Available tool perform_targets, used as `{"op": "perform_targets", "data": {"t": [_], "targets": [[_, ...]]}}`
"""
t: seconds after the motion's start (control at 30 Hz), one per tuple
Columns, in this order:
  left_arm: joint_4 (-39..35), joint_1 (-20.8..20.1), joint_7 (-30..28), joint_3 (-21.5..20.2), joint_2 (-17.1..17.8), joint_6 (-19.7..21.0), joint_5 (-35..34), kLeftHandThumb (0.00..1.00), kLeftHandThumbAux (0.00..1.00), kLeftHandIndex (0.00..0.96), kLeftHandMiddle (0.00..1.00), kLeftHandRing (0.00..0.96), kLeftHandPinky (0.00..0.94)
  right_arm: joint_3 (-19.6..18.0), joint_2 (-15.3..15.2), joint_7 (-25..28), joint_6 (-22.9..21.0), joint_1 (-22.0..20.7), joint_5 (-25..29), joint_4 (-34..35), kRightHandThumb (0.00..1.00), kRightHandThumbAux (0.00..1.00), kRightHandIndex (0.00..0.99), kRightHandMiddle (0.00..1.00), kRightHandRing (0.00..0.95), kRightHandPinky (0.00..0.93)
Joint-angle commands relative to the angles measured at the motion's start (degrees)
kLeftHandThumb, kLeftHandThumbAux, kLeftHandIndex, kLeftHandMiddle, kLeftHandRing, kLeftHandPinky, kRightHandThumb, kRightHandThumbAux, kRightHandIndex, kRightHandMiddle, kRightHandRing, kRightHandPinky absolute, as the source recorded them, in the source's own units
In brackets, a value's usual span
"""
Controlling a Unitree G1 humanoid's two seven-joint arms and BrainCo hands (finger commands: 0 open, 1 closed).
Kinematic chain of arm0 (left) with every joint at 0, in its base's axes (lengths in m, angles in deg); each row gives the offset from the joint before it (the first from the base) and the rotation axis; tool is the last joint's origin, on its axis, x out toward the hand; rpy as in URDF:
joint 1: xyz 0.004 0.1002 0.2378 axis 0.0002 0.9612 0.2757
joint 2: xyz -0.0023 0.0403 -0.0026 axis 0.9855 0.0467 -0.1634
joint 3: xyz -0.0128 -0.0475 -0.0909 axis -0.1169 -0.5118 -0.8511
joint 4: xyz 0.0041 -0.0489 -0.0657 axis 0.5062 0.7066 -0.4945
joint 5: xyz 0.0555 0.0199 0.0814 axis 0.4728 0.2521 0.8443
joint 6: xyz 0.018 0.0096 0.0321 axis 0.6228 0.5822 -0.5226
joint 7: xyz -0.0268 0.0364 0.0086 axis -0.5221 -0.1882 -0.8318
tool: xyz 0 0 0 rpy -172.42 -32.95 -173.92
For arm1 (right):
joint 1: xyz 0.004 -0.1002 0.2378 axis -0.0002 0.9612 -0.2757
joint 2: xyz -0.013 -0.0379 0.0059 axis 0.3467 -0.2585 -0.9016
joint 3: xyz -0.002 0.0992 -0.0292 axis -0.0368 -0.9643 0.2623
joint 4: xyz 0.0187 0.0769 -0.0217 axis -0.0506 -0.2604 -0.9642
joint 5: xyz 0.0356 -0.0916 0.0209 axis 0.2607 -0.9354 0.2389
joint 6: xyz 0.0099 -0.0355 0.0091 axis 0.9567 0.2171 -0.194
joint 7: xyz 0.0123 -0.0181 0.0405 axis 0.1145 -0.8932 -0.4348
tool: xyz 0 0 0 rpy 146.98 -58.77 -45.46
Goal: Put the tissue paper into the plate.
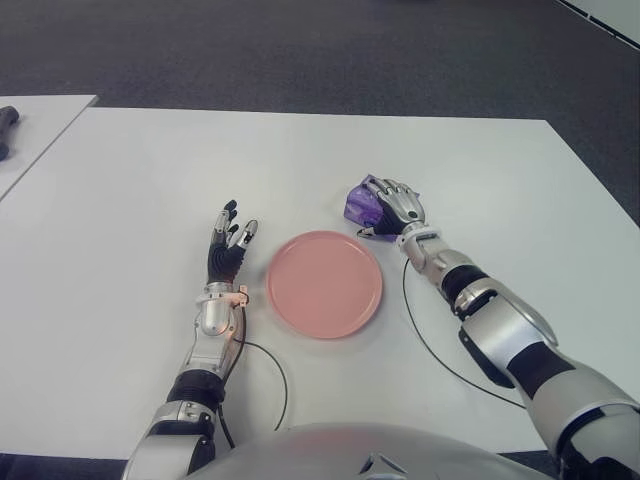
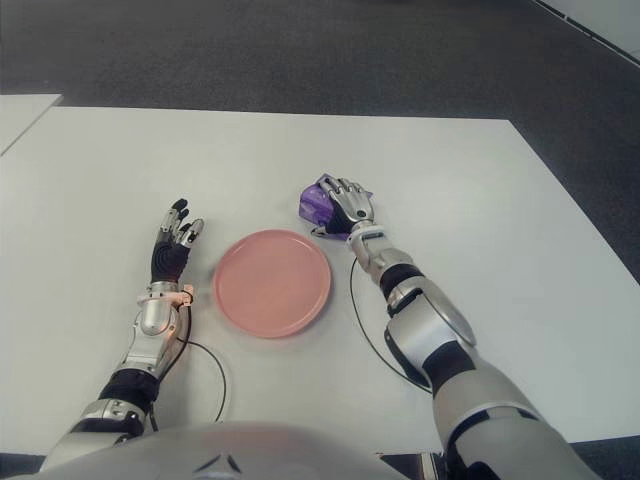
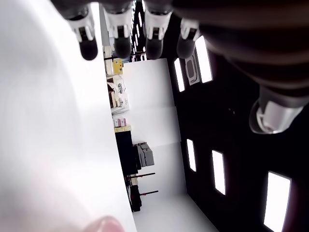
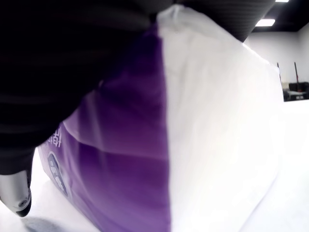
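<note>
Left eye view, contents listed.

Item: tabletop (image 1: 500,180), white, broad, bare but for the things below.

Item: plate (image 1: 324,283), pink, round, shallow, empty, flat on the tabletop between the two hands.

Item: tissue paper (image 1: 360,207), a soft pack in purple and white wrap, on the tabletop just beyond the plate's far right edge, outside its rim. The right wrist view shows the pack (image 4: 193,135) filling nearly the whole frame, pressed close against the palm.

Item: right hand (image 1: 396,210), laid over the pack from the near right side, its fingers (image 1: 385,192) curled over the top and closing on it. The pack appears to sit on the tabletop, not lifted.

Item: left hand (image 1: 228,245), idle, just left of the plate, fingers straight and spread, holding nothing. Its wrist view shows the fingertips (image 3: 123,46) extended in a row, nothing between them.

Item: dark object (image 1: 6,128) on a neighbouring white table at far left, cut by the frame edge; kind cannot be told.

Step in hand, as judged: the grasp of the pack, at or near completion; lifting and placing not yet done.

Next move, as judged: raise the pack clear of the plate's rim, carry it a short way toward the robot and to its left, lower it over the plate's centre, then loosen the fingers. The soft wrap may deform or slip under a light hold.
</note>
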Motion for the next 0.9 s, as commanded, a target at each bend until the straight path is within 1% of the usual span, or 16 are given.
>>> {"op": "perform_targets", "data": {"t": [0.03, 0.1, 0.2, 0.37, 0.67, 0.9], "targets": [[1.53, 1.92, 0.12, 0.1, -0.64, 0.28, 0.19, 0.0, 0.416, 0.0, 0.0, 0.0, 0.0, 1.61, 2.19, 0.23, -1.75, 5.91, -1.68, -2.02, 0.83, 0.677, 0.381, 0.5, 0.717, 0.738], [1.3, 2.01, 0.2, 0.23, -0.69, 0.27, 0.4, 0.0, 0.419, 0.0, 0.0, 0.0, 0.0, 1.13, 1.91, 0.99, -0.94, 5.81, -0.99, -2.19, 0.841, 0.679, 0.385, 0.511, 0.755, 0.769], [1.08, 2.1, 0.22, 0.36, -0.71, 0.43, 0.55, 0.0, 0.422, 0.0, 0.0, 0.0, 0.0, 0.34, 2.17, 1.47, -0.06, 5.9, -0.05, -2.25, 0.847, 0.68, 0.387, 0.52, 0.787, 0.793], [1.06, 2.2, 0.14, 0.44, -0.74, 0.48, 0.61, 0.0, 0.425, 0.0, 0.0, 0.0, 0.0, -0.54, 2.34, 1.11, 1.35, 6.07, 0.62, -2.26, 0.851, 0.68, 0.39, 0.528, 0.819, 0.81], [1.35, 2.17, -0.15, 0.41, -0.91, -0.36, 0.28, 0.0, 0.431, 0.0, 0.0, 0.0, 0.0, -0.67, 2.24, -1.35, 4.25, 6.47, 0.47, -2.13, 0.854, 0.679, 0.393, 0.532, 0.843, 0.815], [1.5, 2.03, 0.25, 0.27, -1.12, 0.13, 0.29, 0.0, 0.432, 0.0, 0.0, 0.0, 0.0, -0.45, 2.23, -2.01, 4.84, 6.56, 0.22, -2.21, 0.854, 0.679, 0.394, 0.532, 0.844, 0.808]]}}
